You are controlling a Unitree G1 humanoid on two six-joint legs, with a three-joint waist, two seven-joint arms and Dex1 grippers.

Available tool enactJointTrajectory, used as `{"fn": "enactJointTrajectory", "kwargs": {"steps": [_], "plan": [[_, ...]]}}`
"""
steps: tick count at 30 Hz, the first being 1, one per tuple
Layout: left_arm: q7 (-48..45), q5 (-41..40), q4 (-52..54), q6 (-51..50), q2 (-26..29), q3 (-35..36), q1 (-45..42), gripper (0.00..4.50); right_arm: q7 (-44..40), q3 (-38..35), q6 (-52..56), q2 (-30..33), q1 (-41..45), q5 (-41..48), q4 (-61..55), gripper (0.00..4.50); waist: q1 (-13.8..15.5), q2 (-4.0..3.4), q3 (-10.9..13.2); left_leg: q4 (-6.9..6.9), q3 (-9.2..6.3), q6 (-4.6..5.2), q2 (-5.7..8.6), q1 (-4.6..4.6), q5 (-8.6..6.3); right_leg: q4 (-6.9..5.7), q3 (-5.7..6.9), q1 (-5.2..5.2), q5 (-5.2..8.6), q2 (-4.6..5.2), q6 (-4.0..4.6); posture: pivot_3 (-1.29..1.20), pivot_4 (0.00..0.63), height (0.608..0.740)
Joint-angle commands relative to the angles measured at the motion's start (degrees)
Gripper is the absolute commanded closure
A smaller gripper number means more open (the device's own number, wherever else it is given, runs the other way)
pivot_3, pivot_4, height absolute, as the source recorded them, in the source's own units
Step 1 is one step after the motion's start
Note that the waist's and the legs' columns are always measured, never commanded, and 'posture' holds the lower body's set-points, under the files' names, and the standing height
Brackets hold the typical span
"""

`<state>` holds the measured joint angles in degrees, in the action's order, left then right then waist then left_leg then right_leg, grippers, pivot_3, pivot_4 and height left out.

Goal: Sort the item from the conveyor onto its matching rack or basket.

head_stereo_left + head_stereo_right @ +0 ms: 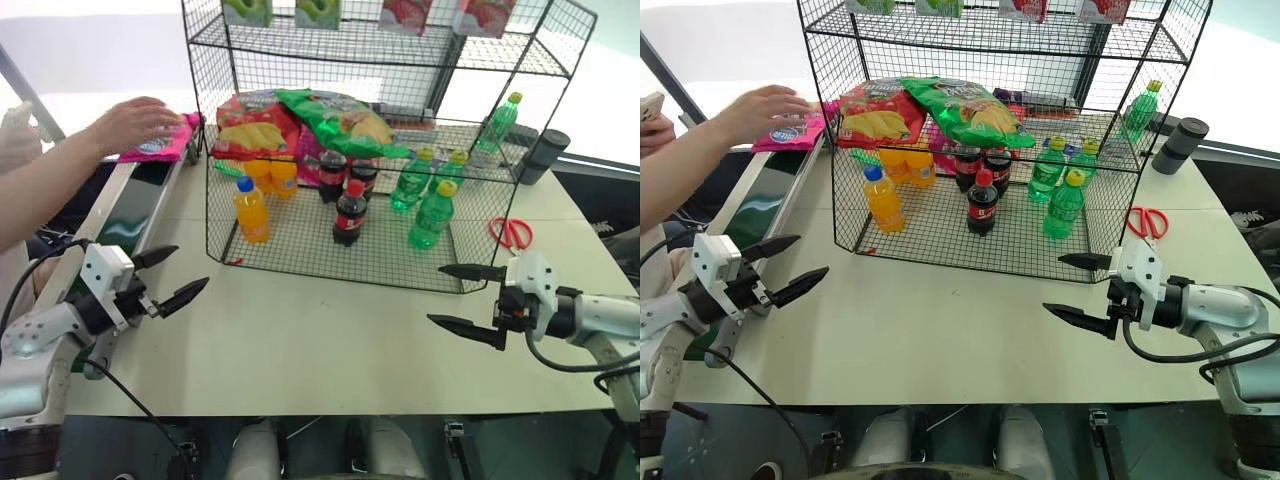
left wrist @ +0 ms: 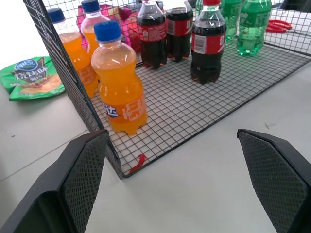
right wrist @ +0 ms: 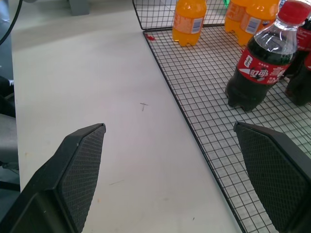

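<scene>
A person's hand (image 1: 135,123) covers much of the pink bag (image 1: 160,146); its logo is partly hidden. The rack (image 1: 400,60) top tier is cut off, showing only box bottoms. The conveyor (image 1: 135,215) runs behind the left arm.

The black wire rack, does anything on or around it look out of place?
Yes. On the black wire-mesh rack, the shiny green crisp bag lies askew, overlapping the red crisp bag. Red-handled scissors lie loose on the white table beside it.

White wrist housings, silver-grey forearms, black cables, left gripper (image 1: 168,277) & right gripper (image 1: 467,297) w/ black pointed fingers
</scene>
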<state>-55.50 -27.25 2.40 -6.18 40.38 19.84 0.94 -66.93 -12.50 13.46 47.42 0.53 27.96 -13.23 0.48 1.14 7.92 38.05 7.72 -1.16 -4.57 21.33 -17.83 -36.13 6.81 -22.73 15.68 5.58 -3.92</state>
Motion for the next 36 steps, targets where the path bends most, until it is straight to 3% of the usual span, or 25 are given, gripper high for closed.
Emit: {"fn": "enactJointTrajectory", "kwargs": {"steps": [1, 9, 16, 26, 36], "plan": [[0.0, -0.2, 1.9, 1.6, 1.2, 2.6, 0.6, 0.00, 0.0, 0.3, 0.2, -0.6, 1.7, 1.4, -0.3, 0.09, 0.0, 0.00, 0.0, 0.00, 0.00, 0.00, -0.01, 0.00, 0.00, 0.00, 0.00, 0.00, 0.00, 0.00, 0.00, 0.00, 0.150, 0.726], [2.2, 5.2, 2.4, 9.7, 1.6, 5.6, 5.1, 0.00, 4.1, 6.8, 4.3, -7.4, 7.1, 3.0, -2.8, 0.09, -0.3, 0.00, 0.0, 0.00, 0.00, 0.00, -0.04, 0.00, 0.00, -0.01, 0.00, -0.02, 0.00, -0.01, 0.01, 0.00, 0.150, 0.726], [7.1, 13.6, -1.7, 25.2, 3.2, 12.3, 8.9, 0.00, 5.7, 13.2, 7.8, -15.1, 14.9, 4.8, -1.1, 0.09, -1.1, -0.02, 0.0, -0.01, -0.01, 0.00, -0.15, 0.03, 0.00, -0.02, 0.03, -0.05, -0.02, 0.01, 0.05, 0.00, 0.150, 0.726], [16.6, 23.1, -4.2, 36.0, 2.9, 21.6, 20.3, 0.00, -1.0, 19.3, 3.3, -16.7, 20.7, 1.5, 5.7, 0.09, -1.4, 0.00, 0.0, -0.01, 0.05, 0.06, -0.17, 0.03, -0.03, -0.01, 0.05, -0.10, -0.02, 0.06, 0.04, 0.00, 0.150, 0.726], [24.4, 30.1, -10.2, 41.7, 4.1, 22.1, 23.0, 0.00, -2.9, 17.4, 3.8, -18.2, 22.1, 5.1, 6.8, 0.09, -1.3, 0.02, 0.0, -0.02, 0.10, 0.06, -0.19, 0.06, -0.04, -0.03, 0.05, -0.40, -0.03, 0.08, 0.05, 0.00, 0.150, 0.726]]}}
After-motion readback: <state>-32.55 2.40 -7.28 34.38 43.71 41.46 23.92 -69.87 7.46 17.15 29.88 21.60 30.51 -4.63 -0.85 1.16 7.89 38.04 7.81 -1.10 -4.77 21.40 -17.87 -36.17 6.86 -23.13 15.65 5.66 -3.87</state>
